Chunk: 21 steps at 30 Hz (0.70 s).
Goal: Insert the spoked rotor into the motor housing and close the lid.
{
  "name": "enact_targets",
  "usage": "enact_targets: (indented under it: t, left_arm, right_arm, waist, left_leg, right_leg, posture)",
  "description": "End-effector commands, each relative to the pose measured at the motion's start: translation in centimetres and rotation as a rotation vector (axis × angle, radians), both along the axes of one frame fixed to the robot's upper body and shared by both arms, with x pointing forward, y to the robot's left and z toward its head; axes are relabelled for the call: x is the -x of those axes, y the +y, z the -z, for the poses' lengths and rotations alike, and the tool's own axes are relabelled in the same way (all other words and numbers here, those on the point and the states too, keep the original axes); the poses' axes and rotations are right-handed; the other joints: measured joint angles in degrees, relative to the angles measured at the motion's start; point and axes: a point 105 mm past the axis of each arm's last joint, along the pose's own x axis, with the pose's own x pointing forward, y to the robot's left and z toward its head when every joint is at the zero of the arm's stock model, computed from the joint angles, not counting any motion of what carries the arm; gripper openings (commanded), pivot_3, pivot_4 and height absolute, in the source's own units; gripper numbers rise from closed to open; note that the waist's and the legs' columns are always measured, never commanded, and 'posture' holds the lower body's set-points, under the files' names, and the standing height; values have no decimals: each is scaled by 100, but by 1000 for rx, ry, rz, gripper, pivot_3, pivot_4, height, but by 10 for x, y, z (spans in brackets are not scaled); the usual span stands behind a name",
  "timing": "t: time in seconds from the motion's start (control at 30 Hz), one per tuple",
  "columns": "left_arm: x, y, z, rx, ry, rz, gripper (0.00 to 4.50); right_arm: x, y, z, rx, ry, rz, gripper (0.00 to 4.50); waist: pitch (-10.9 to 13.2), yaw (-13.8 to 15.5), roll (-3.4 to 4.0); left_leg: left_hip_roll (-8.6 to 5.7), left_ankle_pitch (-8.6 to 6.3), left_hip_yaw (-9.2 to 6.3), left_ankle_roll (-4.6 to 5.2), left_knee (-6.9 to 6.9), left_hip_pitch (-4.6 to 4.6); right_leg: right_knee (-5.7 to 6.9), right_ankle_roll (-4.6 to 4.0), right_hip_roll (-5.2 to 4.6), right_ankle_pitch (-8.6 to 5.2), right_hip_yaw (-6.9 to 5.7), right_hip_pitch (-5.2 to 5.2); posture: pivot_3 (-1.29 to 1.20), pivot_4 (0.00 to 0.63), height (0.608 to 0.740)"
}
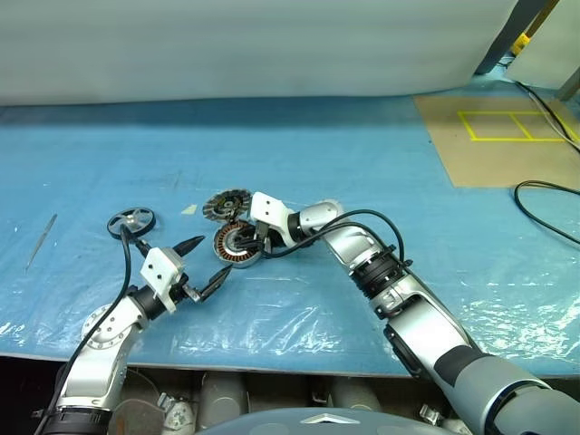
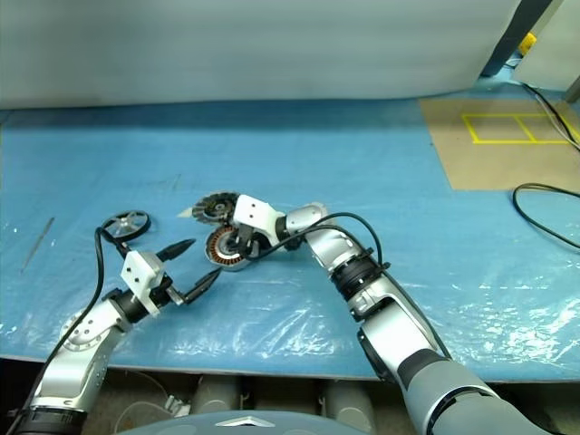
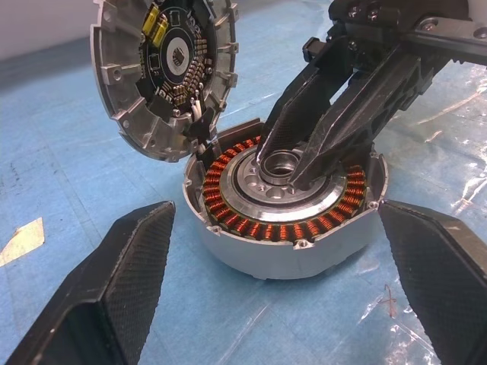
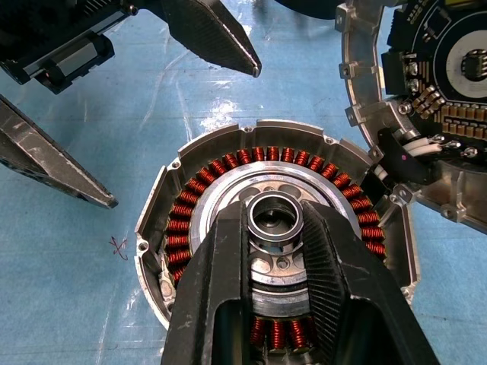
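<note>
The motor housing (image 1: 227, 246), a round puck with copper windings (image 3: 281, 228), lies on the blue sheet. My right gripper (image 4: 272, 217) reaches in from the right, angled down, and is shut on the housing's silvery centre hub, one finger on each side. The lid (image 1: 227, 204), a ribbed silver disc (image 3: 163, 68) with a circuit board inside, leans tilted at the housing's far rim. My left gripper (image 1: 211, 256) stands open just left of the housing, level, its fingers (image 3: 114, 289) apart from it. The spoked rotor (image 1: 131, 220) lies flat farther left.
A thin metal tool (image 1: 41, 240) lies at the far left of the sheet. A pale scrap (image 1: 188, 209) sits by the lid. Brown board with yellow tape (image 1: 489, 136) and a black cable (image 1: 544, 195) lie at the right. The table's front edge runs close below the arms.
</note>
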Motion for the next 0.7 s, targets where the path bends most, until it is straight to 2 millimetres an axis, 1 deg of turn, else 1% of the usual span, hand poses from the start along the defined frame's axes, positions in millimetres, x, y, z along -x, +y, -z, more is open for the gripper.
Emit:
enact_targets:
  t: [0.03, 0.07, 0.13, 0.17, 0.2, 0.27, 0.33, 0.37, 0.43, 0.47, 0.57, 0.7]
  left_arm:
    - [1, -3, -9, -14, -36, 17, 4500]
    - [1, -3, -9, -14, -36, 17, 4500]
    - [2, -4, -9, -14, -36, 17, 4500]
    - [2, -4, -9, -14, -37, 18, 4500]
    - [1, -4, -10, -13, -39, 18, 4500]
    - [-1, -3, -11, -14, -43, 17, 4500]
    - [-1, -3, -11, -15, -43, 19, 4500]
    - [-1, -3, -11, -16, -43, 20, 4500]
    - [-1, -3, -11, -17, -43, 21, 4500]
    - [-1, -3, -10, -17, -42, 21, 4500]
    - [-1, -3, -10, -18, -41, 23, 4500]
    - [-2, -3, -10, -19, -40, 25, 4500]
  right_arm:
    - [0, -1, 1, -2, 2, 9, 978]
    - [-1, -1, 1, -5, 3, 10, 1372]
    - [0, -1, 0, -14, 6, 9, 1983]
    - [0, 0, -2, -24, 9, 10, 2382]
    - [1, 4, -9, -68, 29, 9, 2651]
    - [4, 11, -27, -186, 100, 7, 3363]
    - [4, 12, -36, -242, 148, 18, 4045]
    - [3, 11, -35, -237, 148, 28, 4084]
    - [2, 9, -32, -221, 139, 39, 3868]
    - [1, 9, -28, -209, 130, 45, 3593]
    - [1, 9, -23, -191, 120, 56, 2586]
    - [2, 9, -9, -157, 123, 67, 1176]
  waist:
    - [0, 0, 0]
    - [0, 0, 0]
    - [0, 1, 0]
    - [0, 1, 0]
    - [0, 1, 0]
    - [0, 2, 0]
    - [0, 1, 1]
    - [0, 2, 0]
    - [0, 4, 0]
    - [0, 5, 0]
    - [0, 2, 0]
    - [0, 2, 0]
  left_leg:
    - [0, 0, 0, 0, 0, 0]
    - [0, 0, 0, 0, 0, 0]
    - [0, 0, 0, 0, 0, 0]
    - [0, 0, 0, 0, 0, 0]
    - [0, 0, 0, 0, 0, 0]
    - [0, 0, 0, 0, 0, -1]
    - [1, 0, 0, 0, 0, -2]
    - [1, 0, 0, 0, 0, -2]
    - [1, 0, 0, 0, 0, -2]
    - [0, 0, 0, 0, 0, -3]
    - [0, 0, 0, 0, 0, -3]
    - [1, 0, 0, -1, -1, -2]
  right_leg:
    - [0, 0, 0, 0, 0, 0]
    - [0, 0, 0, 0, 0, 0]
    - [0, 0, 0, 0, 0, 0]
    - [0, 0, 0, 0, 0, 0]
    - [0, 0, 0, 0, 0, 0]
    - [0, 0, 0, 0, 0, 0]
    - [0, 0, 1, 0, 0, -2]
    - [0, 0, 1, 0, 0, -2]
    - [0, 0, 1, 0, 0, -2]
    - [0, 0, 0, 0, 0, -1]
    - [0, 0, 0, 0, 0, -2]
    - [-1, 0, 0, 0, -1, -2]
  posture:
    - [0, 150, 740]
    - [0, 150, 740]
    - [0, 150, 740]
    - [0, 150, 740]
    - [0, 150, 740]
    - [0, 150, 740]
    - [0, 150, 740]
    - [0, 150, 740]
    - [0, 150, 740]
    - [0, 150, 740]
    - [0, 150, 740]
    - [0, 150, 740]
